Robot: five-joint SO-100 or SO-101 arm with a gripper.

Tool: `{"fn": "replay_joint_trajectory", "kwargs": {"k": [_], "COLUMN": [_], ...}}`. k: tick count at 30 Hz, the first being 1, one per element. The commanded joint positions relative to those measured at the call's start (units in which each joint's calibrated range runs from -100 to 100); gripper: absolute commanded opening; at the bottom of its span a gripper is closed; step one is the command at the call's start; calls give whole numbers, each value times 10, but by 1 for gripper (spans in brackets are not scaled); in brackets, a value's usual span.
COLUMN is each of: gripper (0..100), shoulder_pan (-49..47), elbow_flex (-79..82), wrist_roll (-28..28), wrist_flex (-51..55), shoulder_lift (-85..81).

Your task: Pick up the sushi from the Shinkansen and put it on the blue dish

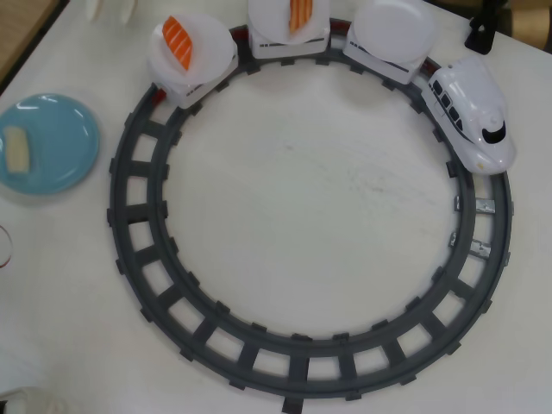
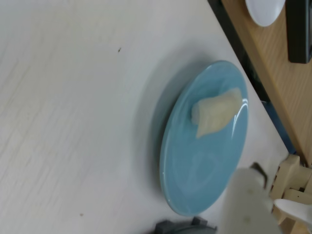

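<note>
Writing: none readable in either view; the Shinkansen (image 1: pixel 473 114) carries only black windows and a black nose mark.
Gripper: not clearly seen. A blurred pale shape (image 2: pixel 248 202) at the bottom right of the wrist view may be part of it; cannot tell whether the fingers are spread or pressed together, and nothing is seen held.
Sushi: the pale-orange striped piece (image 1: pixel 299 14) lies on the white plate of the middle car (image 1: pixel 289 30), at the top edge of the overhead view, partly cut off by the frame.
Other pieces: a vivid red-orange piece (image 1: pixel 178 41) sits on the plate of the rear car (image 1: pixel 191 59); the car just behind the engine (image 1: pixel 392 34) has a bare plate.
Blue dish: at the left edge of the overhead view (image 1: pixel 60 142), outside the track, well apart from the train. A cream-white piece (image 1: pixel 16 150) lies on it.
Track: dark grey ring (image 1: pixel 293 366) on the white table (image 1: pixel 310 198); the train stands along the top arc, engine at upper right.
Overhead only: train, both orange pieces.
Wrist only: close look at the blue dish (image 2: pixel 195 170) seen tilted, the cream-white piece (image 2: pixel 214 113) near its middle, and a wooden surface (image 2: pixel 273 63) beyond the table edge.
</note>
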Motion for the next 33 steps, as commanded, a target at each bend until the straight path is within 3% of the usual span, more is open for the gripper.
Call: {"fn": "replay_joint_trajectory", "kwargs": {"k": [1, 33], "gripper": [26, 26], "shoulder_pan": [-13, 12], "elbow_flex": [35, 35], "wrist_roll": [13, 17], "wrist_flex": [-3, 21], "shoulder_lift": [-9, -9]}}
